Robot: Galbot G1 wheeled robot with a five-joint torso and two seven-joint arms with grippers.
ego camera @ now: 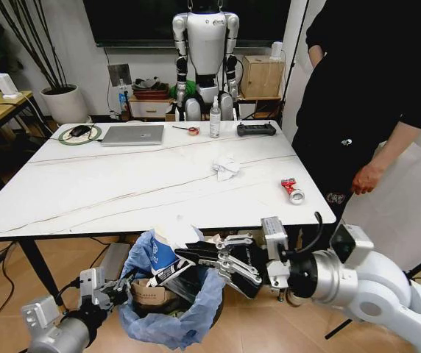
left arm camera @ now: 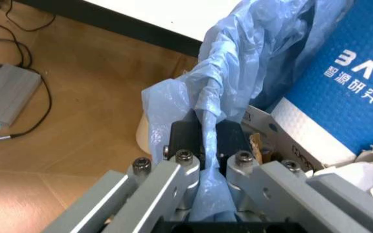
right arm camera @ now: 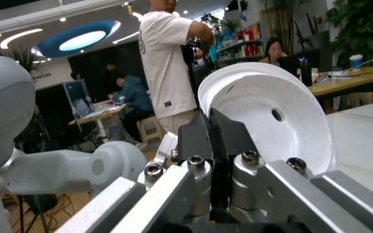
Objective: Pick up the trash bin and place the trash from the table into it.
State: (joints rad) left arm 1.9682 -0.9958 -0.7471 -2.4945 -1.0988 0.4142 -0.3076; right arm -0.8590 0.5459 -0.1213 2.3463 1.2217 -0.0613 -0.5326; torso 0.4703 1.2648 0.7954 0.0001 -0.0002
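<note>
The trash bin (ego camera: 168, 312), lined with a crinkled light-blue bag (left arm camera: 238, 63), hangs below the table's (ego camera: 85, 191) near edge. My left gripper (ego camera: 111, 288) is shut on the bag at the bin's rim, its fingers (left arm camera: 188, 138) pinching the plastic. Inside the bin lie a blue paper cup (ego camera: 154, 259) and a brown cardboard box (ego camera: 146, 296). My right gripper (ego camera: 193, 254) is over the bin's mouth, shut on a white lid (right arm camera: 271, 121). On the table top, a crumpled white tissue (ego camera: 225, 168) and a red drink can (ego camera: 293, 191) lie towards the right.
At the table's far edge are a laptop (ego camera: 132, 134), a clear bottle (ego camera: 215, 118), a black controller (ego camera: 256, 129), a tape roll (ego camera: 193, 131) and a green ring (ego camera: 79, 133). A person (ego camera: 372, 110) stands by the right edge. Another robot (ego camera: 205, 59) stands behind the table.
</note>
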